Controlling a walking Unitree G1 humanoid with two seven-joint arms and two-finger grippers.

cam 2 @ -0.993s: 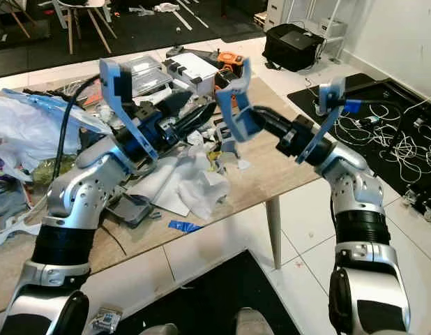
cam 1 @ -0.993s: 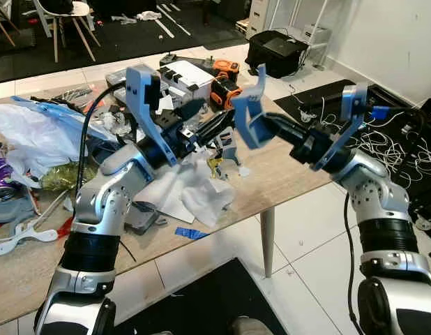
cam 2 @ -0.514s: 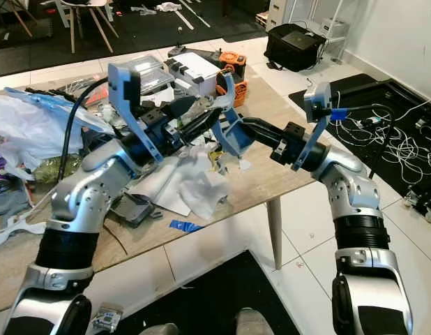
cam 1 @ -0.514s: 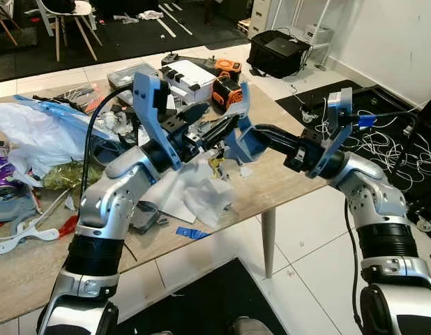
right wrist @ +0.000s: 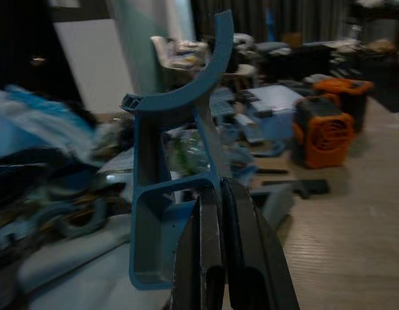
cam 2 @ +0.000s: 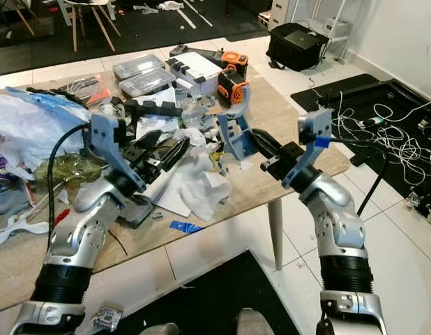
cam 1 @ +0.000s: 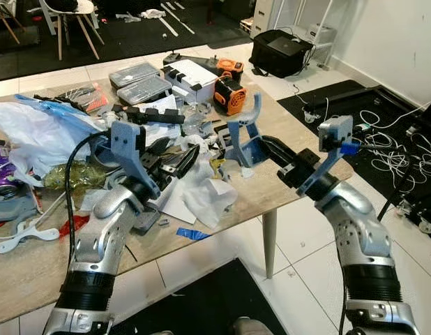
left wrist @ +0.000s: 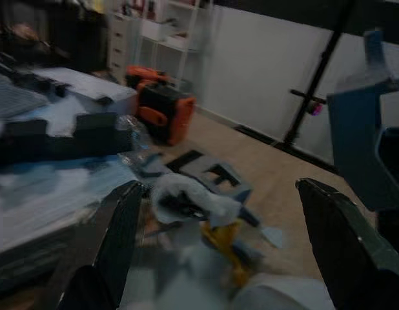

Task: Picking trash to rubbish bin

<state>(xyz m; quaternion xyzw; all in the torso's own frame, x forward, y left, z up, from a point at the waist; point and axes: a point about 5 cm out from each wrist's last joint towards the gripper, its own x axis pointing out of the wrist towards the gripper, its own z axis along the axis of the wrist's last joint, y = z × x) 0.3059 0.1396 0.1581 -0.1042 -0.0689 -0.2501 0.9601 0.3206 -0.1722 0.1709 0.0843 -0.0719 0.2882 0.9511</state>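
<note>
My right gripper (cam 1: pixel 263 145) is shut on a blue plastic bracket (cam 1: pixel 242 137) with a curved fork at its top, held upright just above the wooden table (cam 1: pixel 299 164). In the right wrist view the fingers (right wrist: pixel 201 223) pinch the bracket's (right wrist: pixel 177 103) lower frame. My left gripper (cam 1: pixel 176 156) hovers open over crumpled white paper (cam 1: pixel 201 190). Its fingers (left wrist: pixel 119 226) stand wide apart in the left wrist view, with a small yellow scrap (left wrist: pixel 222 240) and a white wad (left wrist: pixel 186 194) ahead of them.
The table is cluttered: an orange tool (cam 1: pixel 229 94), grey cases (cam 1: pixel 140 78), white and blue plastic bags (cam 1: pixel 34 132), a blue tape scrap (cam 1: pixel 192 234) near the front edge. A black bag (cam 1: pixel 280 50) and cables (cam 1: pixel 383 139) lie on the floor at right.
Both arms have dropped lower. The left gripper has drawn back to the left, away from the bracket. The right gripper has carried the blue bracket down toward the tabletop.
</note>
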